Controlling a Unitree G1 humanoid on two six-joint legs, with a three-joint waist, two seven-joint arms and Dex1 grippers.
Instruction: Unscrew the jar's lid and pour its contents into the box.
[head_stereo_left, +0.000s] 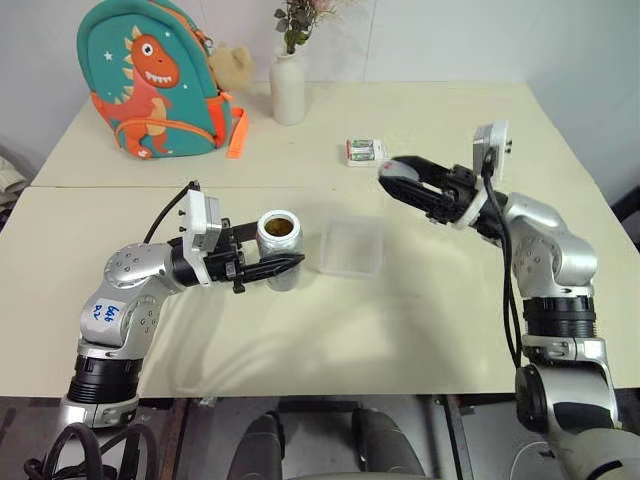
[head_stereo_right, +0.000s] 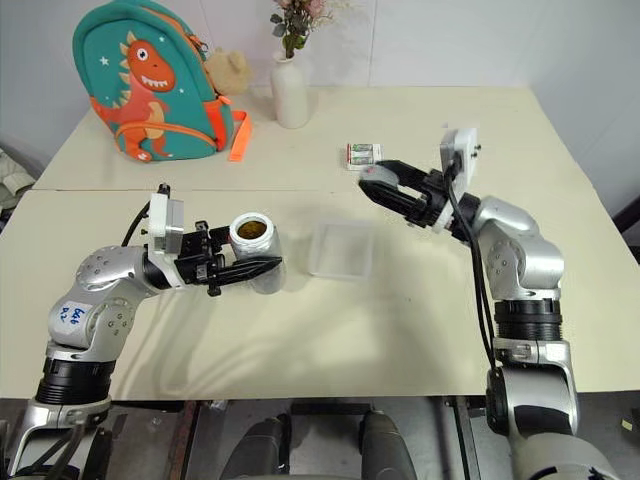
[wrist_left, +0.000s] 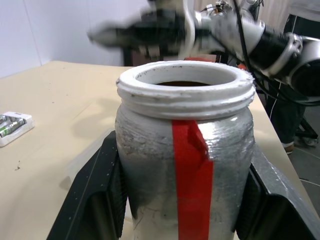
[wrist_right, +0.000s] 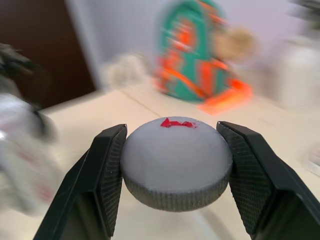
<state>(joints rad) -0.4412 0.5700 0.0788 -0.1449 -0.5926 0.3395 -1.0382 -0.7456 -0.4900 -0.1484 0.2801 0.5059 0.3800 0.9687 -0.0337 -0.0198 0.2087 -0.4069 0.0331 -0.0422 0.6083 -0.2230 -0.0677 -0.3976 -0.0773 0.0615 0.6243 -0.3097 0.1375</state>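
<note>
Spanning the scene, a cream desk (head_stereo_left: 420, 330) carries everything. Toward its far left corner a teal dinosaur backpack (head_stereo_left: 150, 80) is stood, with a small plush toy (head_stereo_left: 232, 65) beside it. Near the far edge a white vase (head_stereo_left: 288, 88) is seen holding dried flowers (head_stereo_left: 298, 20).

Near the middle of the desk the box (head_stereo_left: 352, 246), shallow and of clear plastic, is set down; whether anything lies in it cannot be told. Further back, toward the far edge, a small white-and-green packet (head_stereo_left: 364, 151) is laid.

Just left of the box the jar (head_stereo_left: 279, 250) is held upright, its mouth uncovered, by the left claw (head_stereo_left: 290, 266), whose fingers (wrist_left: 95, 195) are clamped on the jar's two sides. A strip of red tape (wrist_left: 192, 180) is seen running down the jar's wall. A yellowish-brown filling (head_stereo_left: 279, 226) is visible through the mouth; single pieces cannot be made out.

Above the desk, right of and beyond the box, the lid (wrist_right: 176, 162) is held off the jar, pinched at its rim by the closed right claw (head_stereo_left: 392, 178), with a small red mark (wrist_right: 177, 123) on its grey top.
</note>
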